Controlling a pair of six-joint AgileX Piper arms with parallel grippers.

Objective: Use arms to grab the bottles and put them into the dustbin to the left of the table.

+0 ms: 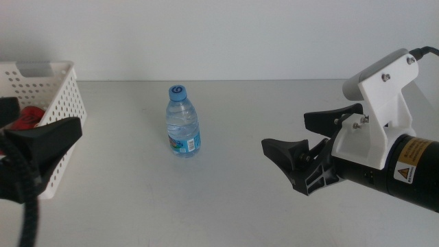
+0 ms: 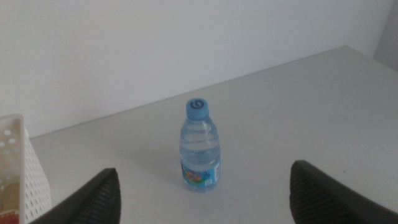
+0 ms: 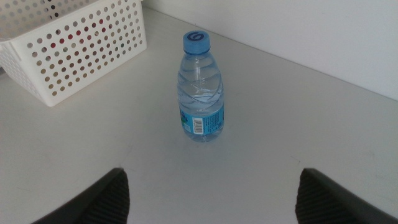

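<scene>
Right gripper (image 1: 312, 147): jaws spread wide, nothing between them, nothing touched; came in from 3 o'clock in the middle view, forked tips aimed toward 9 o'clock at the water bottle (image 1: 183, 122), well apart from it. In its own wrist view, both dark jaws sat far out at the lower corners with the water bottle (image 3: 201, 89) standing between and beyond them. White blocky housing behind the jaws, then a black forearm carrying a yellow warning sticker (image 1: 407, 171) with a black triangle; small print beside it too fine to read.

Left gripper (image 1: 42, 140): at 9 o'clock in the middle view, one dark jaw showing in front of the dustbin (image 1: 60, 99), other jaw mostly cut off there. Spread equally wide in its wrist view, empty, water bottle (image 2: 200, 148) upright on the table ahead, framed by the jaws but untouched.

Water bottle: clear, ribbed, upright, just left of the table's centre. Blue cap marked with a ring-shaped dark blue logo, lettering unreadable. Blue label low on the body, with a white barcode patch in the right wrist view; brand name too blurred to make out.

Dustbin: white, perforated, handle slot in the far wall, at the table's (image 1: 226, 199) 9 o'clock edge. Something red (image 1: 29, 118) inside, seen over the rim and through the holes.
</scene>
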